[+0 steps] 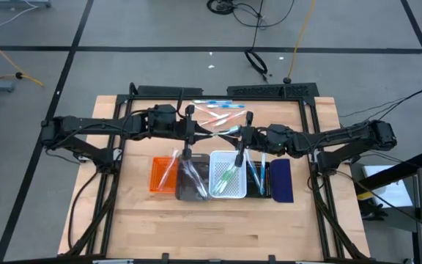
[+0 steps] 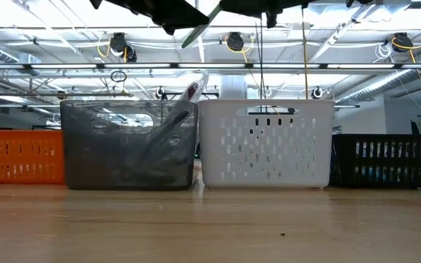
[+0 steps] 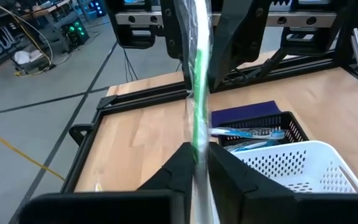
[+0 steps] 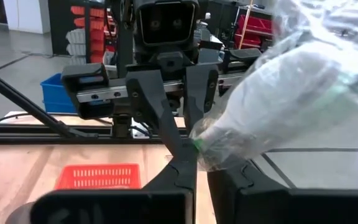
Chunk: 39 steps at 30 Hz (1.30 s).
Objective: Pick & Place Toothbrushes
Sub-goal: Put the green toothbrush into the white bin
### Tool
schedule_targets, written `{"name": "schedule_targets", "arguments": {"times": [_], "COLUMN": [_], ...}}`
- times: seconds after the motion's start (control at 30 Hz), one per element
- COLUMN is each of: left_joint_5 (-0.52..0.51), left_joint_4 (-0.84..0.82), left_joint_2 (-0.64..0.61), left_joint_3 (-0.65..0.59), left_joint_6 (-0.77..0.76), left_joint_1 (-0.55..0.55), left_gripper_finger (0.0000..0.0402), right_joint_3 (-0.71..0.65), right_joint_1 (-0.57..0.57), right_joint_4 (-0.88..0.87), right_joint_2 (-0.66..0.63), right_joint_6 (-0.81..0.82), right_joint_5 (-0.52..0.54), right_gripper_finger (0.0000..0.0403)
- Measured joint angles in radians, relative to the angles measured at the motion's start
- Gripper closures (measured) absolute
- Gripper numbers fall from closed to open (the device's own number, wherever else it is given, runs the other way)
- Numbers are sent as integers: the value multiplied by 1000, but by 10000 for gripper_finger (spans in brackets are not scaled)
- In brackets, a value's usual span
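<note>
A green toothbrush in a clear wrapper point(image 1: 226, 130) is held in the air between my two grippers, above the far side of the row of trays. My left gripper point(image 1: 205, 133) is shut on it from the table's left, and my right gripper point(image 1: 242, 135) is shut on it from the right. The two grippers stand almost tip to tip. In the low view the toothbrush point(image 2: 199, 29) shows tilted, high over the grey tray. Several more toothbrushes point(image 1: 222, 110) lie on the table at the far side, and others stand in the trays. My left gripper pinches the wrapped toothbrush's shaft point(image 3: 197, 146) between its two fingers, coming level from the table's left. The toothbrush runs on past the fingertips toward the other gripper and is lifted clear of table and trays. My right gripper pinches the wrapped toothbrush point(image 4: 199, 144) between its two fingers, level from the table's right, right beside the left gripper's fingertips. The clear wrapper point(image 4: 291, 81) bulges back over the fingers toward the wrist. The toothbrush is clear of everything below.
Trays stand in a row at mid table: orange point(image 1: 160, 174), grey point(image 1: 191, 183), white point(image 1: 228, 192), black point(image 1: 261, 180) and navy point(image 1: 281, 181). The white tray holds green toothbrushes and the black one blue. A black frame edges the table, and bare wood lies toward the near edge.
</note>
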Motion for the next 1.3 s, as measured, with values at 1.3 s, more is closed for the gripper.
{"name": "schedule_targets", "arguments": {"times": [1.3], "left_joint_5": [-181], "left_joint_4": [-394], "left_joint_2": [-22], "left_joint_3": [2], "left_joint_6": [-139], "left_joint_1": [1], "left_gripper_finger": [231], "right_joint_3": [1], "right_joint_1": [292], "right_joint_4": [-569], "right_joint_2": [17], "right_joint_6": [-95], "right_joint_5": [291], "right_gripper_finger": [395]}}
